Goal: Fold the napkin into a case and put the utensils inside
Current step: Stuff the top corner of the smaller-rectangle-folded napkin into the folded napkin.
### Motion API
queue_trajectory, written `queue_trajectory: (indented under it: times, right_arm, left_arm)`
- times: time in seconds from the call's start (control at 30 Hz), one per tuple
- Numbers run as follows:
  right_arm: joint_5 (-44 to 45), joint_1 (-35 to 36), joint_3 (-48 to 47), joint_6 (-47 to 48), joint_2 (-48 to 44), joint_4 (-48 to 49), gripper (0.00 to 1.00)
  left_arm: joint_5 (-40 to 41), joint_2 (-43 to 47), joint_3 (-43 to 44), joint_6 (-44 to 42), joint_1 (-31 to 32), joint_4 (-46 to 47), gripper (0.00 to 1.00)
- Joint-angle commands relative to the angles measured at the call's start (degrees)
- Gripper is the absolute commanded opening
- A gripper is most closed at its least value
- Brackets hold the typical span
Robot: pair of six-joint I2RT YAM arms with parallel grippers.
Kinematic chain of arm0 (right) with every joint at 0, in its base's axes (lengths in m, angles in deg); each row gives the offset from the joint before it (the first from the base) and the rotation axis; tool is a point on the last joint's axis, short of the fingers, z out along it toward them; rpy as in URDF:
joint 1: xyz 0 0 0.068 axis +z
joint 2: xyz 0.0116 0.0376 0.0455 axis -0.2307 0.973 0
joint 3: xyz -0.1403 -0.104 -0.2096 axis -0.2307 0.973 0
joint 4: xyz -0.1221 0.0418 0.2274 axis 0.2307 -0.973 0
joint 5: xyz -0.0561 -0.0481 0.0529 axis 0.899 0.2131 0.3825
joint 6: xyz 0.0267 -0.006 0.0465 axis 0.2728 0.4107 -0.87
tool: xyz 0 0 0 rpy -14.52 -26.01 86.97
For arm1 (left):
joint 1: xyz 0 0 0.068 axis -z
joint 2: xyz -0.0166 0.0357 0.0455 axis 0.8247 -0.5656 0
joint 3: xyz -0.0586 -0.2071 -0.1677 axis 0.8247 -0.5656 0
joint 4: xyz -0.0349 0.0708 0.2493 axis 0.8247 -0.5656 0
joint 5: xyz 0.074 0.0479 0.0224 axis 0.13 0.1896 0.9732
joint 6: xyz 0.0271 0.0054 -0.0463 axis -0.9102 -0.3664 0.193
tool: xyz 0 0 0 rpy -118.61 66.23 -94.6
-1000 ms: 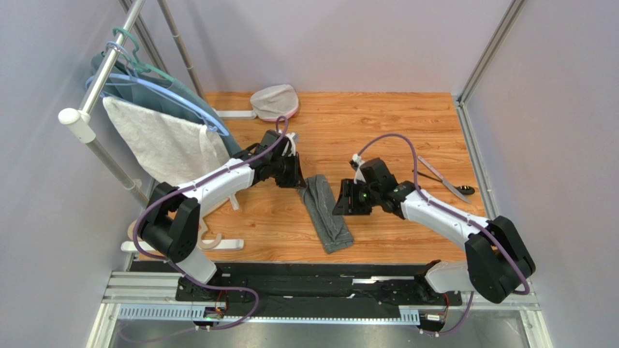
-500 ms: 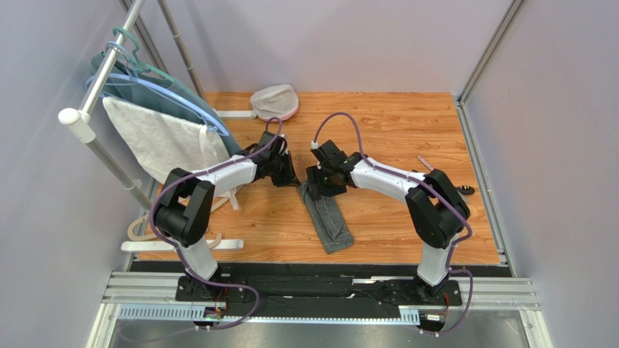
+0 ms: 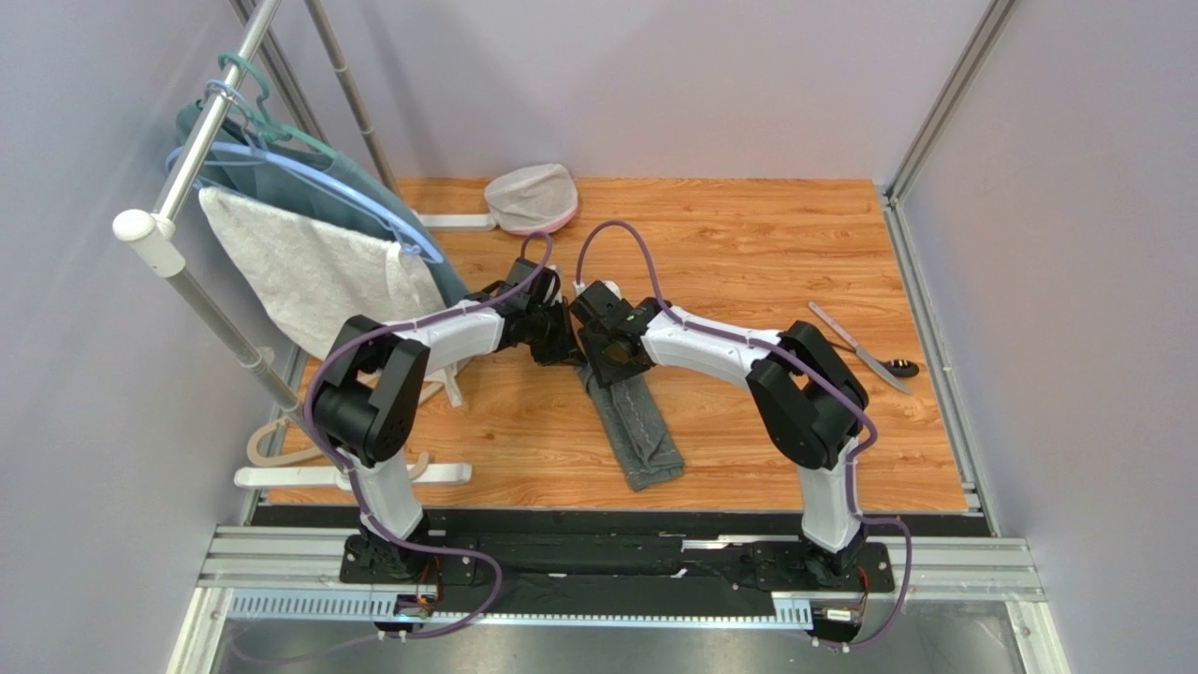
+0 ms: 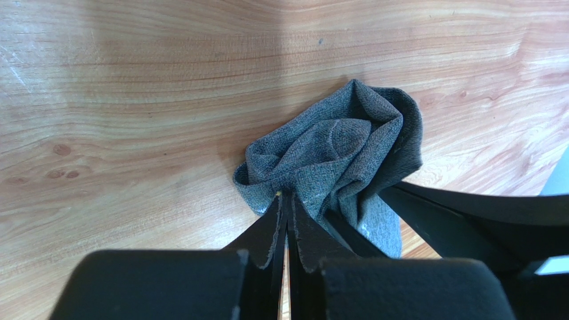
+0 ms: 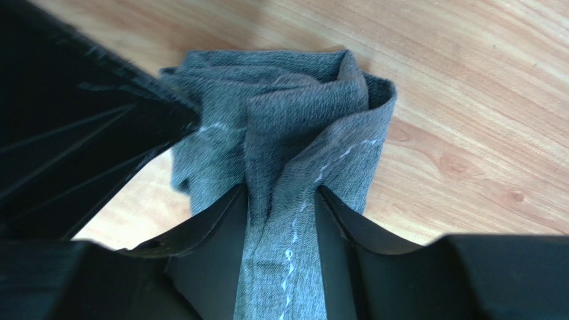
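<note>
The dark grey napkin (image 3: 636,433) lies as a narrow folded strip in the middle of the table. Its far end is bunched up, as the left wrist view (image 4: 340,143) and the right wrist view (image 5: 294,113) show. My left gripper (image 3: 561,346) is shut on the bunched edge (image 4: 284,197). My right gripper (image 3: 608,354) is beside it, its jaws closing around a cloth fold with the pale stitched line (image 5: 280,203). The silver utensil (image 3: 851,341) and the black utensil (image 3: 907,369) lie at the far right, apart from both grippers.
A rack at the left holds a white towel (image 3: 317,274) and a teal garment (image 3: 369,190) on hangers. A pale cap-like object (image 3: 532,194) sits at the back. A wooden hanger (image 3: 398,464) and a white bar (image 3: 352,476) lie front left.
My right arm swung left from the napkin's right side to its far end, next to my left gripper, and is closing on the cloth. That end is now bunched.
</note>
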Motion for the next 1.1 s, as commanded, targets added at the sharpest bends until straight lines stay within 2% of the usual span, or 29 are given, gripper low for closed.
queue_trajectory:
  times: [0.0,0.17,0.27,0.3,0.37,0.4,0.43,0.8,0.97,1.07]
  right_arm:
    - [5.71,0.70,-2.46,0.79,2.36,-1.49,0.43]
    - [9.31,1.40,-2.72,0.17,3.15,-1.76,0.38]
    - [10.45,1.40,-3.60,0.00,2.98,-2.72,0.28]
    - [10.46,1.40,-3.43,0.08,2.63,-2.73,0.19]
    - [10.02,1.40,-3.16,-0.09,1.23,-2.64,0.12]
    - [9.58,1.32,-3.08,-0.01,0.70,-2.72,0.04]
    - [9.14,1.32,-2.99,-0.09,0.00,-2.90,0.00]
    - [2.99,-1.14,1.13,-1.41,-7.39,-3.08,0.00]
    - [-1.49,-3.95,3.78,-1.85,-9.50,-0.79,0.00]
    - [-3.07,-4.83,4.39,-2.03,-10.03,0.00,0.00]
  left_arm:
    - [-0.45,0.01,1.55,0.63,-0.08,2.22,0.04]
    - [-0.89,-0.69,1.81,0.89,-0.08,2.40,0.04]
    - [-0.98,-1.12,1.98,0.98,-0.08,2.40,0.04]
    - [-1.07,-1.13,2.07,1.07,-0.08,2.48,0.04]
    - [-1.15,-1.30,2.25,1.07,-0.08,2.49,0.04]
    - [-1.07,-1.39,2.25,1.07,-0.08,2.57,0.04]
    - [-1.07,-1.57,2.34,1.15,-0.08,2.66,0.04]
    - [-1.24,-0.96,2.51,0.11,0.27,2.75,0.05]
    - [0.87,4.40,3.13,-1.39,0.27,0.21,0.19]
    - [-0.62,6.43,2.69,-0.87,0.27,0.28,0.19]
